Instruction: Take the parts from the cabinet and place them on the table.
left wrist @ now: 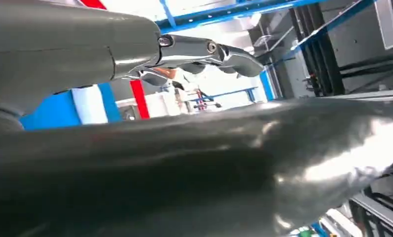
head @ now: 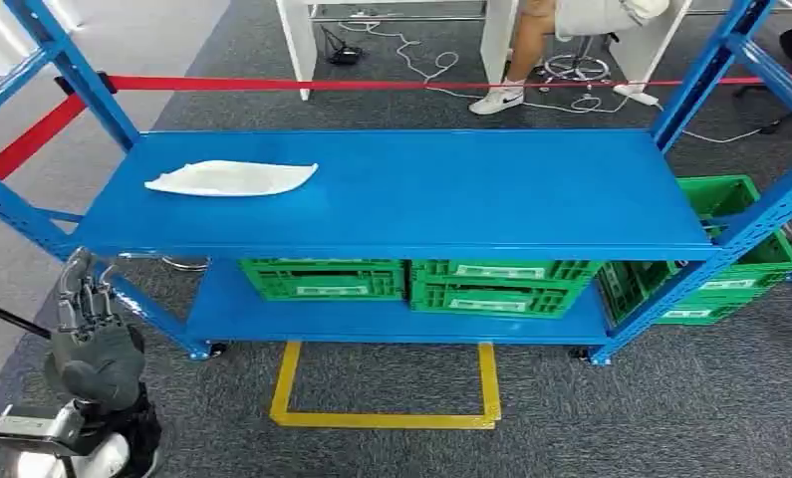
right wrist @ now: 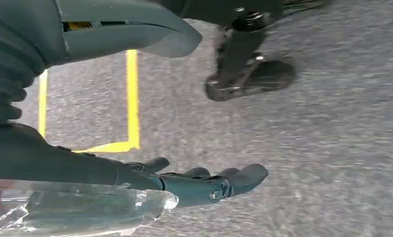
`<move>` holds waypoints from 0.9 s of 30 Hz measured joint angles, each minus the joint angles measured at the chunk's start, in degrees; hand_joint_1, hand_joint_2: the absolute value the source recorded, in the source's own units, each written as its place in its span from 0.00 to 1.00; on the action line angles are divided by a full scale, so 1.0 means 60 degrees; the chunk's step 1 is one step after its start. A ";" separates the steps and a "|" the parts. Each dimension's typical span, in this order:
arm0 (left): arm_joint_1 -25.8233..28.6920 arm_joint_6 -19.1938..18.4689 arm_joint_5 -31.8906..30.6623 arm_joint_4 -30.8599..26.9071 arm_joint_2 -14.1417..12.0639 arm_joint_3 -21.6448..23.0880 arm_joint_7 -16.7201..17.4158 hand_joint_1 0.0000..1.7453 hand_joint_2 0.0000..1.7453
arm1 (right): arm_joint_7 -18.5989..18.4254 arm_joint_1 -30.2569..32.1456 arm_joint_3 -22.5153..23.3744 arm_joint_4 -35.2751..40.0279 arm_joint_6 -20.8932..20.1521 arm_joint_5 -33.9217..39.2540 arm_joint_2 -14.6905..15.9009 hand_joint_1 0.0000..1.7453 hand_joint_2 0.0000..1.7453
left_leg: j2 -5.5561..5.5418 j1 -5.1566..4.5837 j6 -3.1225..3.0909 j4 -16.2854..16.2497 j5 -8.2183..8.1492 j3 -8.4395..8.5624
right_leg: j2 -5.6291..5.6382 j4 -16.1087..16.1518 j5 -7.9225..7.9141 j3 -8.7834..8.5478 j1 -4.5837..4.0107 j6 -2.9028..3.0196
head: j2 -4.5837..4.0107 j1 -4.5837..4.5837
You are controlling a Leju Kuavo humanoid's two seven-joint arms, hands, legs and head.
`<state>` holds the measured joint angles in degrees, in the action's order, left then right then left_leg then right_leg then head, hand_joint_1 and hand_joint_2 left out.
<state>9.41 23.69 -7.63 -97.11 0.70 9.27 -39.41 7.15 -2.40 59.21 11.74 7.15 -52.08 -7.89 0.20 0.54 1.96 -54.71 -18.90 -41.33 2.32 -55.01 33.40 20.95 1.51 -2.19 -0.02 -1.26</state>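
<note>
A: Where does the white bagged part [head: 232,178] lie from us?

B: On the blue shelf [head: 451,189], toward its left end, long axis running along the shelf's length. Our left hand [head: 93,344] is raised beside the rack's left front post, below and in front of the part, so it is the nearer one.

A: And the hands themselves?

B: The left hand holds nothing, fingers extended. The right hand [right wrist: 184,185] hangs over the carpet, near the yellow floor marking [right wrist: 130,98], with something clear, perhaps plastic wrap [right wrist: 80,210], against it; whether it grips that, we cannot tell.
</note>
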 joint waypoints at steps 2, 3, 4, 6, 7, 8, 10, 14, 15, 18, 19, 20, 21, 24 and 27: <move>0.0092 0.0041 -0.0073 -0.0033 0.0026 0.0011 -0.0007 0.00 0.00 | -0.0037 -0.0028 0.0004 0.0000 0.0000 -0.0015 0.0007 0.00 1.00 | -0.0023 -0.0018 -0.0126 -0.0523 0.0223 0.0036 | -0.0023 0.0054 0.0441 -0.0122 -0.0037 -0.0092 | 0.0004 0.0071; 0.0047 0.0074 -0.0142 -0.0051 0.0025 0.0004 -0.0007 0.00 0.00 | -0.0037 -0.0077 0.0000 0.0000 0.0004 -0.0037 0.0007 0.00 1.00 | -0.0029 -0.0027 -0.0211 -0.0640 0.0102 0.0001 | -0.0030 0.0136 0.0513 -0.0242 -0.0024 -0.0163 | 0.0000 0.0089; 0.0007 0.0106 -0.0164 -0.0072 0.0043 -0.0004 -0.0011 0.00 0.00 | -0.0047 -0.0134 0.0000 0.0003 -0.0003 -0.0058 0.0011 0.00 1.00 | -0.0042 0.0002 -0.0306 -0.0651 -0.0004 0.0039 | -0.0043 0.0231 0.0610 -0.0377 0.0001 -0.0229 | 0.0004 0.0082; 0.0024 0.0161 -0.0248 -0.0128 0.0080 0.0000 -0.0018 0.00 0.00 | -0.0047 -0.0227 -0.0004 0.0004 -0.0003 -0.0095 0.0025 0.00 1.00 | -0.0046 0.0003 -0.0460 -0.0637 -0.0182 0.0197 | -0.0281 -0.0595 0.0975 -0.0008 -0.0010 -0.0266 | 0.0004 0.0126; 0.0025 0.0175 -0.0262 -0.0128 0.0084 0.0000 -0.0018 0.00 0.00 | -0.0047 -0.0251 -0.0007 -0.0004 -0.0007 -0.0102 0.0025 0.00 1.00 | -0.0045 -0.0007 -0.0492 -0.0637 -0.0269 0.0261 | -0.0318 -0.1450 0.1335 0.0499 -0.0033 -0.0282 | 0.0004 0.0141; 0.0043 0.0179 -0.0277 -0.0128 0.0087 0.0000 -0.0018 0.00 0.00 | -0.0051 -0.0241 -0.0011 -0.0004 -0.0007 -0.0102 0.0025 0.00 1.00 | -0.0047 -0.0025 -0.0525 -0.0637 -0.0360 0.0339 | -0.0319 -0.2328 0.1682 0.1038 -0.0046 -0.0288 | 0.0004 0.0144; 0.0115 0.0190 -0.0306 -0.0124 0.0087 0.0000 -0.0018 0.00 0.00 | -0.0055 -0.0199 -0.0007 -0.0004 0.0000 -0.0102 0.0033 0.00 1.00 | -0.0077 -0.0050 -0.0544 -0.0638 -0.0544 0.0551 | -0.0316 -0.3270 0.1656 0.1891 -0.0091 -0.0247 | 0.0004 0.0148; 0.0134 0.0197 -0.0313 -0.0124 0.0120 0.0000 -0.0018 0.00 0.00 | -0.0058 -0.0179 -0.0008 -0.0004 -0.0004 -0.0105 0.0033 0.00 1.00 | -0.0129 -0.0051 -0.0448 -0.0632 -0.0838 0.0977 | -0.0341 -0.0962 -0.0758 0.1849 -0.0121 -0.0123 | 0.0004 0.0148; 0.0135 0.0197 -0.0310 -0.0124 0.0124 0.0000 -0.0018 0.00 0.00 | -0.0058 -0.0160 -0.0011 -0.0026 -0.0007 -0.0102 0.0029 0.00 1.00 | -0.0154 -0.0124 -0.0404 -0.0671 -0.0860 0.0973 | -0.0352 -0.0980 -0.0748 0.1866 -0.0154 -0.0124 | 0.0004 0.0122; 0.0140 0.0205 -0.0317 -0.0146 0.0120 0.0004 -0.0018 0.00 0.00 | -0.0069 -0.0126 -0.0011 -0.0033 -0.0004 -0.0113 0.0029 0.00 1.00 | -0.0170 -0.0156 -0.0544 -0.0690 -0.0806 0.0925 | -0.0281 -0.0716 -0.0695 0.1673 -0.0107 -0.0216 | 0.0004 0.0119; 0.0132 0.0205 -0.0317 -0.0146 0.0120 0.0007 -0.0018 0.00 0.00 | -0.0069 -0.0128 -0.0011 -0.0029 -0.0004 -0.0117 0.0033 0.00 1.00 | -0.0167 -0.0155 -0.0547 -0.0656 -0.0805 0.0955 | -0.0259 -0.0715 -0.0687 0.1669 -0.0112 -0.0203 | 0.0004 0.0100; 0.0129 0.0205 -0.0317 -0.0146 0.0120 0.0007 -0.0018 0.00 0.00 | -0.0066 -0.0124 -0.0011 -0.0029 0.0000 -0.0120 0.0036 0.00 1.00 | -0.0161 -0.0154 -0.0546 -0.0615 -0.0805 0.0983 | -0.0243 -0.0715 -0.0681 0.1666 -0.0115 -0.0194 | 0.0004 0.0100; 0.0121 0.0208 -0.0317 -0.0146 0.0120 0.0007 -0.0018 0.00 0.00 | -0.0058 -0.0141 -0.0011 -0.0029 0.0000 -0.0117 0.0036 0.00 1.00 | -0.0158 -0.0151 -0.0544 -0.0572 -0.0804 0.1007 | -0.0239 -0.0714 -0.0668 0.1665 -0.0120 -0.0172 | 0.0004 0.0104; 0.0113 0.0208 -0.0310 -0.0149 0.0124 0.0011 -0.0015 0.00 0.00 | -0.0055 -0.0171 -0.0011 -0.0029 0.0000 -0.0135 0.0036 0.00 1.00 | -0.0159 -0.0150 -0.0537 -0.0553 -0.0814 0.1030 | -0.0250 -0.0706 -0.0653 0.1649 -0.0112 -0.0124 | 0.0004 0.0107; 0.0110 0.0230 -0.0310 -0.0146 0.0124 0.0011 -0.0018 0.00 0.00 | -0.0040 -0.0196 -0.0018 -0.0029 0.0000 -0.0171 0.0033 0.00 1.00 | -0.0159 -0.0155 -0.0521 -0.0553 -0.0825 0.1034 | -0.0248 -0.0709 -0.0651 0.1642 -0.0110 -0.0122 | 0.0004 0.0101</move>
<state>10.07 25.07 -9.49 -97.98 1.44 9.33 -39.52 6.91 -3.58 59.10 11.56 7.15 -53.11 -7.69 -0.76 -0.39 -1.17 -58.02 -23.85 -35.12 0.83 -59.26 29.49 30.80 0.85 -2.92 0.00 -0.65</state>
